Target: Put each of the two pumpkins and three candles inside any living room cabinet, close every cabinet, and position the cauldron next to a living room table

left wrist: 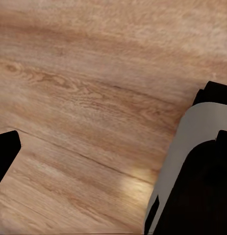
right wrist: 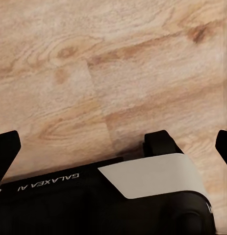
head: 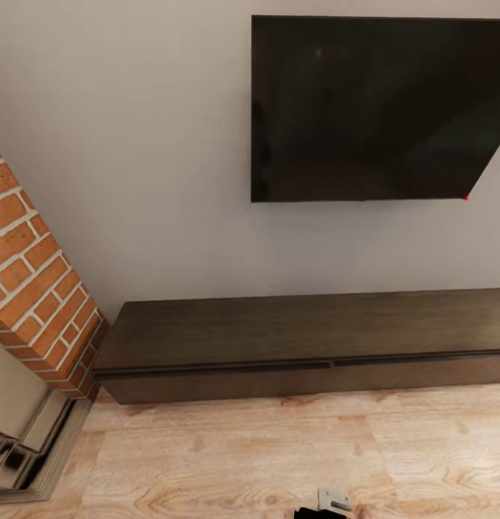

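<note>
Both arms hang low, their wrist cameras looking down on the wood floor [left wrist: 84,98]. In the right wrist view the right pincer [right wrist: 115,147] shows two dark fingertips [right wrist: 5,152] at opposite edges, spread wide with nothing between them. In the left wrist view one dark fingertip [left wrist: 5,152] shows at the edge; whether the left pincer is spread I cannot tell. Ahead, the cabinet [head: 300,346] stands against the wall, its drawer fronts apparently closed, beneath a wall-mounted television [head: 372,108]. A brick fireplace [head: 34,288] flanks the cabinet's left end.

dark-brown cabinet [head: 279,339] — black TV [head: 372,108], red-orange brick [head: 34,288]
</note>
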`<state>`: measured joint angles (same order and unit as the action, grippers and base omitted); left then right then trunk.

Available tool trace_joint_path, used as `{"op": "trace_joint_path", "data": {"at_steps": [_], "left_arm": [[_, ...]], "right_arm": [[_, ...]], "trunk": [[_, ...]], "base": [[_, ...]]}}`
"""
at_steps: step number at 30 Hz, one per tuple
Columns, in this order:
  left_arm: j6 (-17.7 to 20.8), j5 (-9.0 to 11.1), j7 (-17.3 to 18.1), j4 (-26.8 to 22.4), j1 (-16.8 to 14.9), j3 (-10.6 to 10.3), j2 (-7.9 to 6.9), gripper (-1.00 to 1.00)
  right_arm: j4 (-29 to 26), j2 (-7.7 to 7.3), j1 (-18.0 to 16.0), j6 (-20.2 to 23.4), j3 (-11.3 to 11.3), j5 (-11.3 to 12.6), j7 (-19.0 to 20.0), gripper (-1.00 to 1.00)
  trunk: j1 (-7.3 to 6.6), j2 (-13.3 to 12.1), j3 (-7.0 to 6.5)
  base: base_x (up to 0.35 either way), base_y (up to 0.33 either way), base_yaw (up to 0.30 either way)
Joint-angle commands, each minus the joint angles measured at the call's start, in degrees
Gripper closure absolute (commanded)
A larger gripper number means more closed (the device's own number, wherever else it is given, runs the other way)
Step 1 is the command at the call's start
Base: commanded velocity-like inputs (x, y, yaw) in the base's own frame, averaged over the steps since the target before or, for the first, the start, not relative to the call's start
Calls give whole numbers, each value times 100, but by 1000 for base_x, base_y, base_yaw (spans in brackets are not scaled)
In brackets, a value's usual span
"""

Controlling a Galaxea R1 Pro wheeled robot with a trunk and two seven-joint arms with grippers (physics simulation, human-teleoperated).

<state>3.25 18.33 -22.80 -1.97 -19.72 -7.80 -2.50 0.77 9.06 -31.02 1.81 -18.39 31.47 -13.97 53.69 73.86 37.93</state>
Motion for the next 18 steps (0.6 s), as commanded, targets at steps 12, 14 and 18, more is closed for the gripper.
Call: {"op": "trace_joint_path", "data": {"at_steps": [12,14,18], "left_arm": [[-62,34,489,90,295,-64,-13,-100],[-66,35,492,93,327,-64,-13,-100],[-69,39,501,92,466,-69,-4,-100]], "right_arm": [[184,-1,587,-560,-42,41,-19,-100],[185,-3,650,-573,-42,42,-20,-100],[186,-63,775,-725,-42,37,-23,-100]], "trunk": [[-264,-480,-212],[-308,-560,-248],[-374,-681,-302]], "base": [[0,0,0],[0,0,0],[0,0,0]]}}
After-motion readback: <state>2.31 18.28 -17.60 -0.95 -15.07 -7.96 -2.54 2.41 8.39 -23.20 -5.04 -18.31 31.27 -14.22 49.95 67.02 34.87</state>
